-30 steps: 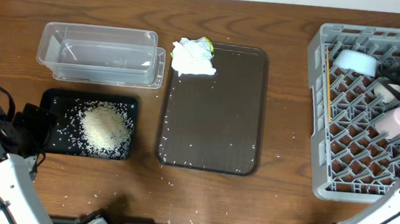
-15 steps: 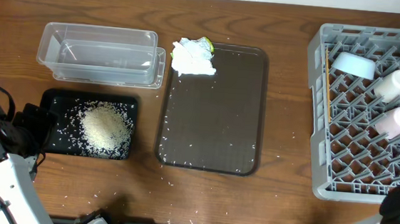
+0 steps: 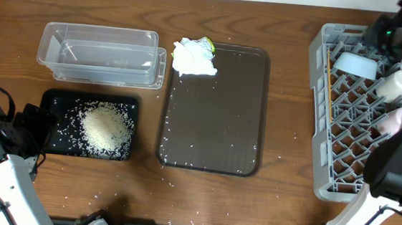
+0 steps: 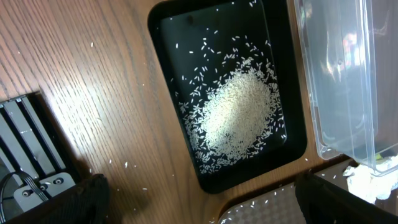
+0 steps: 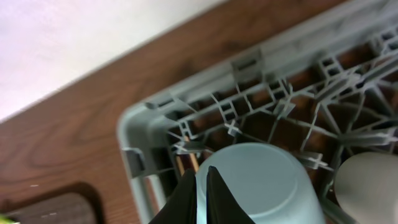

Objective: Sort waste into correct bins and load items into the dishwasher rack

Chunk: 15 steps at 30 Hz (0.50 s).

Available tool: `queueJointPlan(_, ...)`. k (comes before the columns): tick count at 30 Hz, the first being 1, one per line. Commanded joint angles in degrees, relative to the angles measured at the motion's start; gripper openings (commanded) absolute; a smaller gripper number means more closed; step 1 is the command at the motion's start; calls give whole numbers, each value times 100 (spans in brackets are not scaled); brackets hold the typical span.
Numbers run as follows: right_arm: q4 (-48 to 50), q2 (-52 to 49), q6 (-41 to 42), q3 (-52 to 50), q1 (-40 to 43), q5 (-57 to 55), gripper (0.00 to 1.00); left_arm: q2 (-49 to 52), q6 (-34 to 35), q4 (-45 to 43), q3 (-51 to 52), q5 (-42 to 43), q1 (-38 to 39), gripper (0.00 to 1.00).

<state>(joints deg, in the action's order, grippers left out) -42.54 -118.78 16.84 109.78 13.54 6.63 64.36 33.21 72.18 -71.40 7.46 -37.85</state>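
Right wrist view, right gripper (image 5: pixel 200 175) pinched together above small light-blue bowl (image 5: pixel 261 183), bowl in corner of dishwasher rack (image 5: pixel 134 118), left gripper (image 4: pixel 208 194) spread wide beside black tray (image 4: pixel 168 37) holding rice heap (image 4: pixel 239 115)

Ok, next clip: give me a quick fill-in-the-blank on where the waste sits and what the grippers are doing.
1. The rice heap lies in the shallow tray, whose colour is ___.
2. The paper wad lies at a corner of the serving tray, which is ___.
3. The left gripper stands ___.
4. The right gripper is shut on nothing, near a bowl coloured ___.
Missing words: black; brown; open; light-blue.
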Motion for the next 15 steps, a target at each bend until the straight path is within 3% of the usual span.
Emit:
queueJointPlan(1, -68, -136, 138, -9, -28, -490, 4, 0, 28, 26, -46, -68, -28, 98)
queueJointPlan(15, -1464, -201, 138, -9, -13, -466, 1, 0, 28, 26, -46, -66, -28, 98)
